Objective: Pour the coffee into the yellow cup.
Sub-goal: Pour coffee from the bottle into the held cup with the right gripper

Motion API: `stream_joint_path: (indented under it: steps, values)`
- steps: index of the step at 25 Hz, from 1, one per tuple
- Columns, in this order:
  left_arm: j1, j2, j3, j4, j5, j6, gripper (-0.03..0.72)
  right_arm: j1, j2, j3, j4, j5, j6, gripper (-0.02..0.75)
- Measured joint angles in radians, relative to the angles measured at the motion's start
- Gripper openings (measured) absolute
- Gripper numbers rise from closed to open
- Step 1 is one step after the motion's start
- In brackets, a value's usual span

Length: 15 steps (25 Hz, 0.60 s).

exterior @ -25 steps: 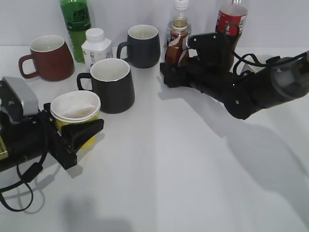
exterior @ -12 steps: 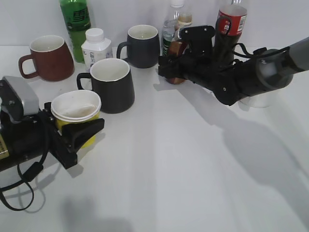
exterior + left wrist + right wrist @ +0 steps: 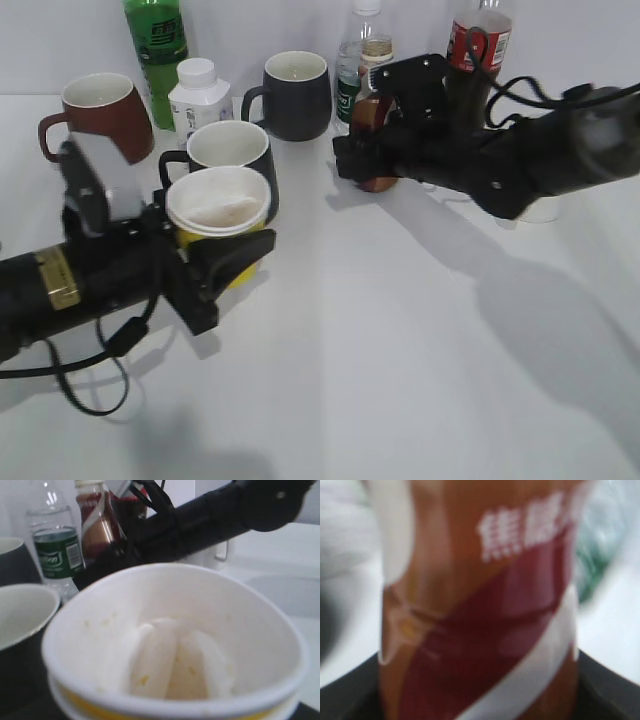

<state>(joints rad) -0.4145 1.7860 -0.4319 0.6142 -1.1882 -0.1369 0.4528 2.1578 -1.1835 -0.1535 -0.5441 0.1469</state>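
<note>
The yellow cup (image 3: 218, 212), white inside with a rolled rim, sits in my left gripper (image 3: 236, 262), which is shut on its yellow wall left of the table's middle. The cup fills the left wrist view (image 3: 170, 645); its bottom holds only a pale stain. The coffee (image 3: 368, 112), a small brown bottle with a red-white label and a tan neck, stands upright at the back centre. My right gripper (image 3: 366, 160) is shut around its lower body. The bottle fills the right wrist view (image 3: 485, 605) and shows in the left wrist view (image 3: 100, 525) behind the cup.
A brown-red mug (image 3: 100, 118), a green bottle (image 3: 155, 40) and a white pill bottle (image 3: 198, 95) stand at the back left. Two dark mugs (image 3: 232, 150) (image 3: 295, 95) stand near the cup. A water bottle (image 3: 350, 70) and a cola bottle (image 3: 478, 45) stand beside the coffee.
My left gripper has carried the yellow cup to the right, towards the middle of the table. My right gripper has closed in on the coffee and shifted it slightly.
</note>
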Motion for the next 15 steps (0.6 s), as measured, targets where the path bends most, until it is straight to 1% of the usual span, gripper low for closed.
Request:
stream_joint_path:
  steps: [3, 5, 7, 10, 11, 13, 15]
  values:
    - [-0.034, 0.018, -0.037, -0.015, 0.016, -0.005, 0.403, 0.0, -0.072, 0.069, -0.129, 0.014, 0.0, 0.503]
    - [-0.055, 0.041, -0.062, -0.015, 0.031, -0.009, 0.403, 0.0, -0.119, 0.103, -0.215, -0.002, -0.001, 0.503]
    - [-0.075, 0.065, -0.09, -0.016, 0.059, -0.012, 0.403, 0.0, -0.164, 0.126, -0.32, -0.015, -0.009, 0.503]
    - [-0.109, 0.097, -0.127, -0.017, 0.094, -0.013, 0.403, 0.0, -0.213, 0.14, -0.512, -0.018, -0.019, 0.503]
    - [-0.118, 0.101, -0.139, -0.017, 0.104, -0.014, 0.403, 0.0, -0.225, 0.141, -0.555, -0.017, -0.027, 0.503]
    - [-0.133, 0.102, -0.153, -0.017, 0.117, -0.014, 0.403, 0.0, -0.245, 0.141, -0.622, -0.003, -0.069, 0.503]
    - [-0.137, 0.102, -0.161, -0.017, 0.118, -0.014, 0.403, 0.0, -0.257, 0.141, -0.646, 0.02, -0.147, 0.503]
